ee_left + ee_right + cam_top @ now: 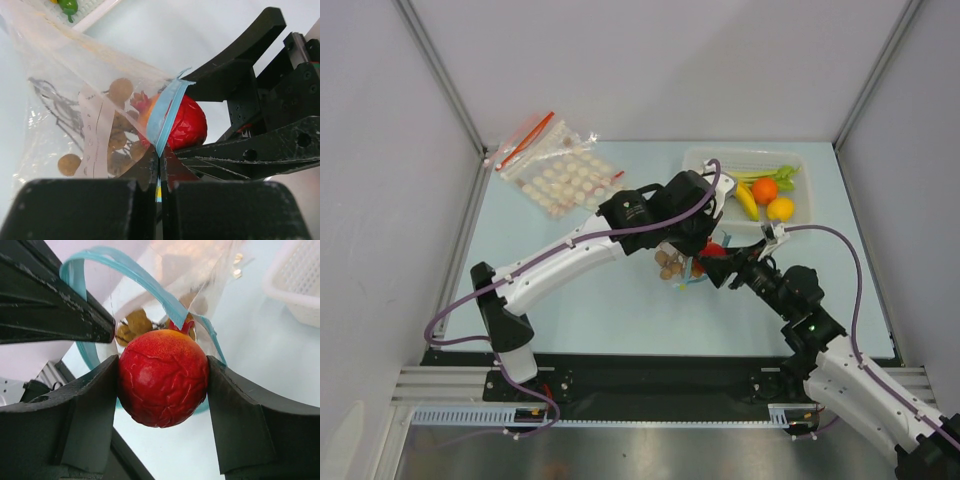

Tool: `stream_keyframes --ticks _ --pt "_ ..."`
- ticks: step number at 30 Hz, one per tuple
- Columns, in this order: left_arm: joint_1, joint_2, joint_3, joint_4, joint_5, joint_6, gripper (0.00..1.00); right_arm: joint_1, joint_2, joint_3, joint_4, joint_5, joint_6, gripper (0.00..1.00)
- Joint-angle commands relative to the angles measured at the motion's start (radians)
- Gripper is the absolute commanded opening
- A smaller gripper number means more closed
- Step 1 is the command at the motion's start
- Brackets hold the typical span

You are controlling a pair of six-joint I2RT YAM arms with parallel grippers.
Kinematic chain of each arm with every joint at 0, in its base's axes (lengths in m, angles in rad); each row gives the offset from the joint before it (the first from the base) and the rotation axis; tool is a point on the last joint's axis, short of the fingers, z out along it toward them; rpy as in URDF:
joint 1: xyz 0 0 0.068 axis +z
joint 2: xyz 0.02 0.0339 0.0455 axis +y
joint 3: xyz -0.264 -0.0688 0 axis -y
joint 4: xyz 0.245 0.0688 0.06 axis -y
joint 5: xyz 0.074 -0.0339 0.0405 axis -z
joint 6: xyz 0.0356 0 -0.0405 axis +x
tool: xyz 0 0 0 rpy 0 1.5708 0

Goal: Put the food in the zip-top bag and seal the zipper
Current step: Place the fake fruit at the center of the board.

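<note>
My left gripper (161, 162) is shut on the light blue zipper strip (166, 116) of the small clear zip-top bag (75, 100) and holds it up above the table. The tan-brown round fruits (120, 91) on thin stems lie inside the bag; they also show in the top view (669, 264). My right gripper (163, 382) is shut on the red round fruit (162, 382) and holds it at the bag's open mouth, ringed by the blue strip (131, 272). In the top view both grippers meet mid-table, the red fruit (714, 249) between them.
A clear tray (800, 195) at the back right holds a banana (747, 200), an orange (765, 190), a lemon (781, 209) and greens. A clear bag with a red strip and white discs (560, 175) lies at the back left. Walls close the sides.
</note>
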Motion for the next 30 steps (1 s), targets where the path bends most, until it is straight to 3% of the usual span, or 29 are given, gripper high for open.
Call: stream_keyframes --ticks 1,17,30 --pt "0.001 -0.046 0.001 0.016 0.039 0.022 0.0 0.021 -0.031 0.006 0.057 0.121 -0.016 0.05" --pt "-0.059 -0.053 -0.039 -0.004 0.083 0.045 0.0 0.065 -0.144 -0.136 0.252 0.378 0.018 0.06" --pt "-0.12 -0.079 -0.062 0.012 0.125 0.075 0.0 0.143 -0.098 -0.146 0.302 0.477 -0.047 0.08"
